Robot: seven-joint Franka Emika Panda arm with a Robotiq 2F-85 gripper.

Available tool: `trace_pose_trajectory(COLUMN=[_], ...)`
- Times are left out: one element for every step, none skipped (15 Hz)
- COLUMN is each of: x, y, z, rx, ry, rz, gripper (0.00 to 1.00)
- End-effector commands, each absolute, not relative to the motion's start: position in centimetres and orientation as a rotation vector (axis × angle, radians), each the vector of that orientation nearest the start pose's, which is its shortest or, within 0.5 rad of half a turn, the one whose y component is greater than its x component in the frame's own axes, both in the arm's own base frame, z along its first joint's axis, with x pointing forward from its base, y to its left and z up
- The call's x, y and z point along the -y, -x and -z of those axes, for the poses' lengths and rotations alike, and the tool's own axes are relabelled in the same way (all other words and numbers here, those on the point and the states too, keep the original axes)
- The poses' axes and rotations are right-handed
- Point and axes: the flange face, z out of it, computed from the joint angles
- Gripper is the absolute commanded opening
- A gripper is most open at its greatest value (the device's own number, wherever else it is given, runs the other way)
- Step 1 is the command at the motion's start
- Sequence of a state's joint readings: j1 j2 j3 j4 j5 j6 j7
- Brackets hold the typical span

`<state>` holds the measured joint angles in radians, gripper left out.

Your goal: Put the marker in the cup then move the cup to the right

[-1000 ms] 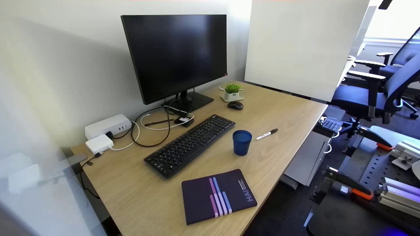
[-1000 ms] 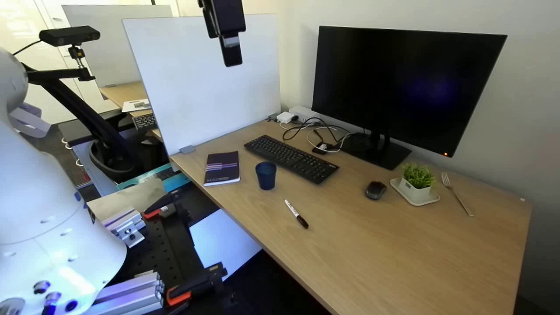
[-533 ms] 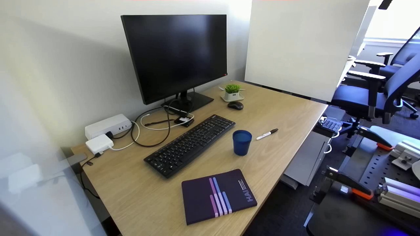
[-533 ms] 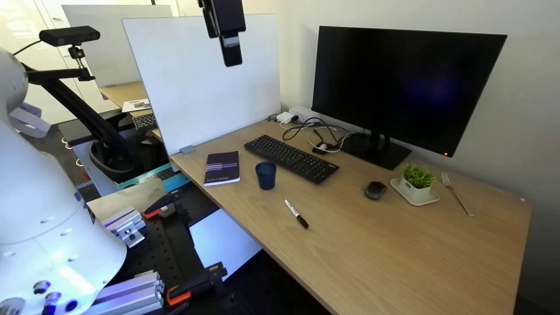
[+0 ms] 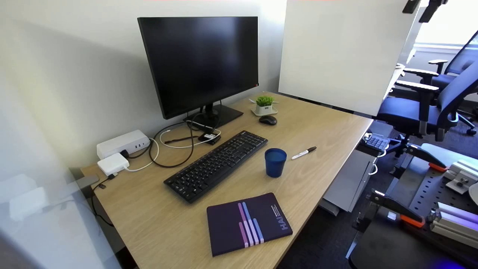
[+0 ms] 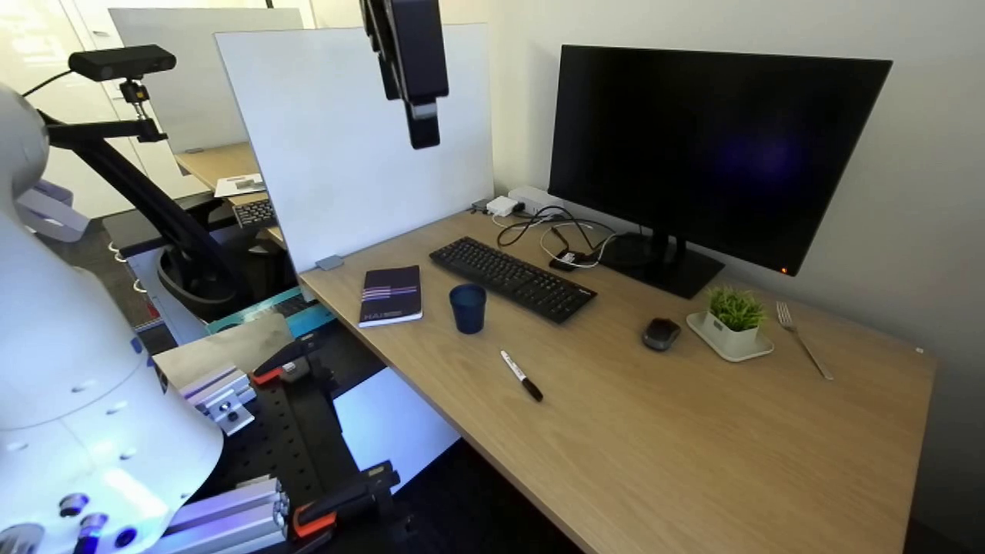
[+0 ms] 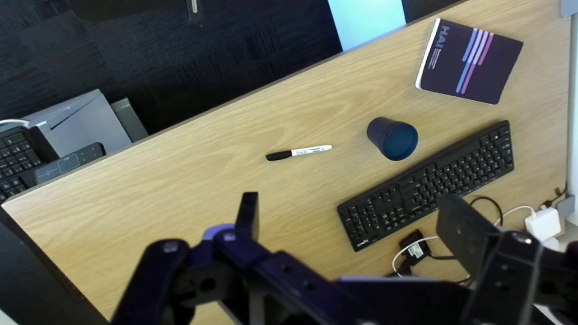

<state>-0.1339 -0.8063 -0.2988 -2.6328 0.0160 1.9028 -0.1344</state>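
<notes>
"Your tool (image 7: 350, 198) has come lower since a second ago, its jaws spread wide."
"And rightward, in an exterior view?"
"Your cup (image 6: 468, 311), upright on the counter (image 6: 654, 438), then your marker (image 6: 521, 377), lying near it."

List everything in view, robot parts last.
desk: 1, light wood, centre
cup: 1, dark blue, on desk
marker: 1, white with black cap, beside cup
notebook: 1, dark purple, on desk
keyboard: 1, black, on desk; others beyond
plant: 1, green, on white tray
mouse: 1, black, near tray
fork: 1, silver, near tray
monitor: 1, black, behind keyboard
cables: several, black and white, near monitor
desktop boxes: 2, white, near cables
panels: several, white, around desk
clamps: 2, black-orange, beside desk
chairs: 2+, blue, background
arm: 1, white, beside desk
fingers: 2, black, apart above desk
</notes>
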Motion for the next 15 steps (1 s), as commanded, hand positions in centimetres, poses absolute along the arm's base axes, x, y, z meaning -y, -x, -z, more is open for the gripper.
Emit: trace_pose_trajectory(x=[12.9,12.5,12.0,11.6,11.0,10.5,9.7,9.1,8.4,7.8,7.2,6.9,6.6,6.6,6.9], y=[-32.0,-32.7,-33.6,-34.4,-35.3,-36.1,-37.2,-38.2,-39.3,-40.5,-41.7,-42.7,-44.0,-45.0,-46.1], z=[-44.7,-43.3,-41.5,-40.0,-38.3,-36.9,-35.5,-34.3,-33.1,-32.0,-31.1,-30.2,-29.3,-28.3,-27.4], rx=[-0.387,-0.401,-0.418,-0.43,-0.446,-0.453,-0.461,-0.473,-0.492,-0.518,-0.545,-0.573,-0.617,-0.671,-0.746], ry=[2.944,2.956,2.962,2.973,2.982,2.988,2.997,3.01,3.019,3.037,3.046,3.051,3.053,3.05,3.04], rz=[0.072,0.039,-0.009,-0.045,-0.087,-0.12,-0.14,-0.15,-0.156,-0.154,-0.157,-0.158,-0.169,-0.177,-0.186], gripper=[1.0,1.0,1.0,1.0,1.0,1.0,1.0,1.0,1.0,1.0,1.0,1.0,1.0,1.0,1.0])
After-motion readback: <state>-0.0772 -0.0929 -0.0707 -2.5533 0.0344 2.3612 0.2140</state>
